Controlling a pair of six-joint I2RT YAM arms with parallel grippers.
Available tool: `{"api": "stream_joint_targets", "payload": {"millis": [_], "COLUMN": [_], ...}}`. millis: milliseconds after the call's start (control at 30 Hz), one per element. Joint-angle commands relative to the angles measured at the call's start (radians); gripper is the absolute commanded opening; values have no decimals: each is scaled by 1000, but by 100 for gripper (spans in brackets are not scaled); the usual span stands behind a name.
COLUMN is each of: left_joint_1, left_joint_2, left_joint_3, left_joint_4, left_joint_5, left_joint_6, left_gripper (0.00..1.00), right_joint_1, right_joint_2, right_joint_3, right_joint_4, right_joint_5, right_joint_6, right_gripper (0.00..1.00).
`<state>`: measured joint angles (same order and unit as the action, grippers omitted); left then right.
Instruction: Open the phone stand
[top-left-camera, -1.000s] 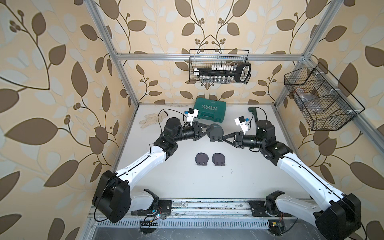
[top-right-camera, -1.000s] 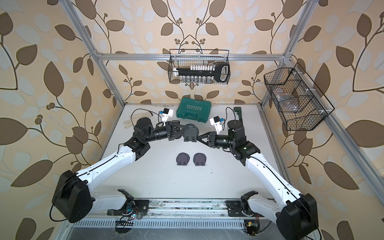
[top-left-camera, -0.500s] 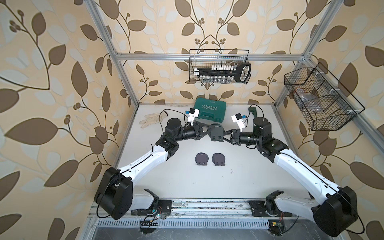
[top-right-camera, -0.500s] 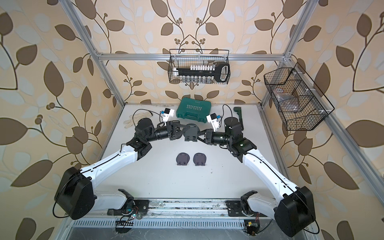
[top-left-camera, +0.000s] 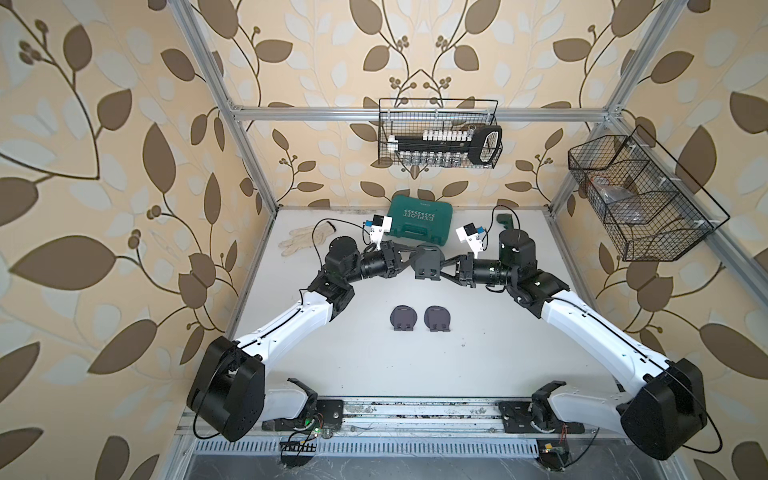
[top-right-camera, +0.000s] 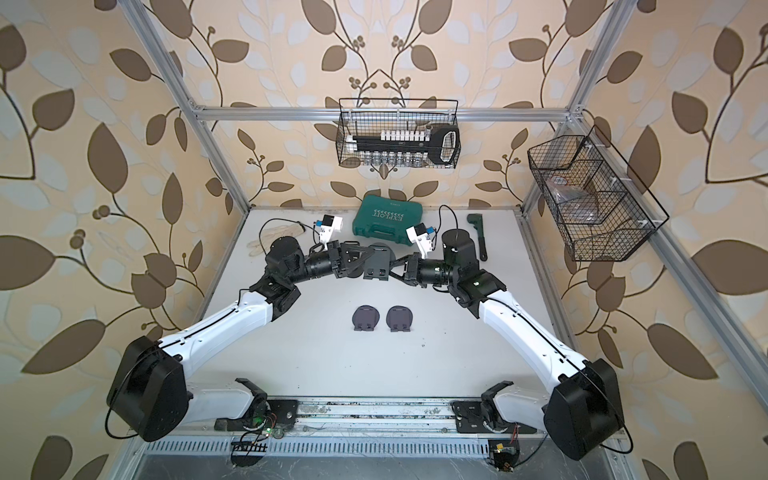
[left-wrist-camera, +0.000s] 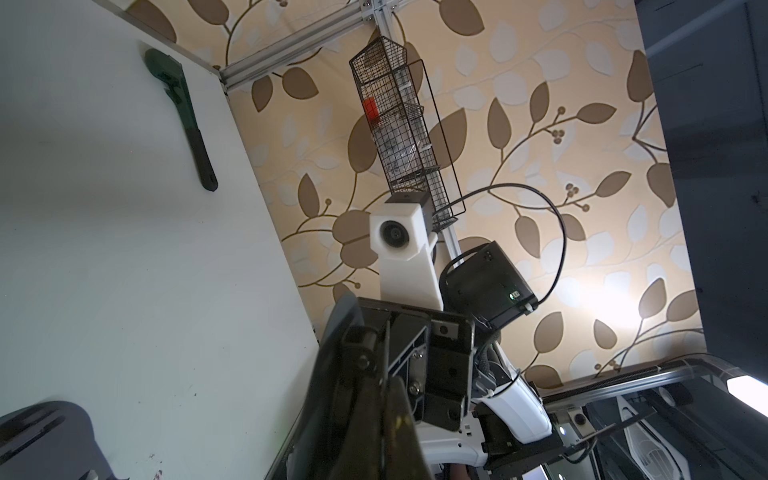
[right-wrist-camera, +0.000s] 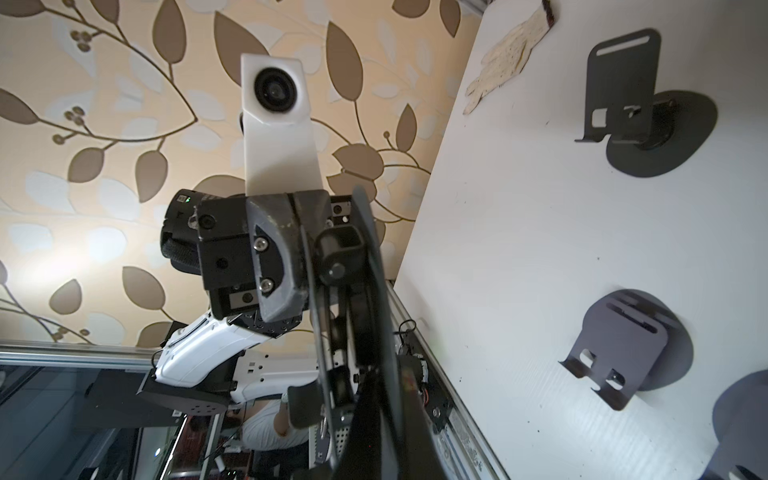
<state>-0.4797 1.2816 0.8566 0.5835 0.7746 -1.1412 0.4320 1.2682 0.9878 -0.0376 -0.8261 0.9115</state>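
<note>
In both top views the phone stand (top-left-camera: 428, 261) (top-right-camera: 376, 262) is held mid-frame, the left gripper (top-left-camera: 414, 258) clenched on one edge and the right gripper (top-left-camera: 443, 266) on the opposite edge. Left wrist view: the stand (left-wrist-camera: 338, 353) edge-on in that grip. Right wrist view: likewise, with three spare stands (right-wrist-camera: 623, 349) on the table (right-wrist-camera: 519, 208).

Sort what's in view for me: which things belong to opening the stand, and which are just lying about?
Job: stand, held above the table; left gripper and right gripper, both shut on it; possibly the three table stands.

Lying about: case, glove, wrench, back basket, side basket.
</note>
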Motion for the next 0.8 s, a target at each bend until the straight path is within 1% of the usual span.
{"api": "stream_joint_targets", "payload": {"millis": [0,100,200,267,333,500,600,700,767], "left_joint_1": [-53,-52,-52,-50,-48,-29,-7,16,18], "left_joint_2": [-81,-105,-130,-141,-148,-154,-145,-147,-142], "left_joint_3": [55,80,92,91,92,124,146,135,143], "left_joint_4": [110,154,171,185,207,197,179,155,68], "left_joint_5": [140,130,124,124,132,134,125,90,83], "left_joint_6": [3,16,55,84,121,200,197,196,213], "left_gripper": [0,0,0,0,0,0,0,0,0], "right_joint_1": [34,33,34,34,34,35,31,21,5], "right_joint_2": [99,152,190,209,223,244,242,229,203], "right_joint_3": [-5,-60,-104,-115,-106,-81,-79,-84,-85], "right_joint_4": [-66,9,74,89,57,-8,-28,-30,-35], "right_joint_5": [-29,-86,-121,-136,-137,-148,-151,-154,-143], "right_joint_6": [11,96,172,200,195,176,171,175,174], "right_gripper": [0,0,0,0,0,0,0,0,0]}}
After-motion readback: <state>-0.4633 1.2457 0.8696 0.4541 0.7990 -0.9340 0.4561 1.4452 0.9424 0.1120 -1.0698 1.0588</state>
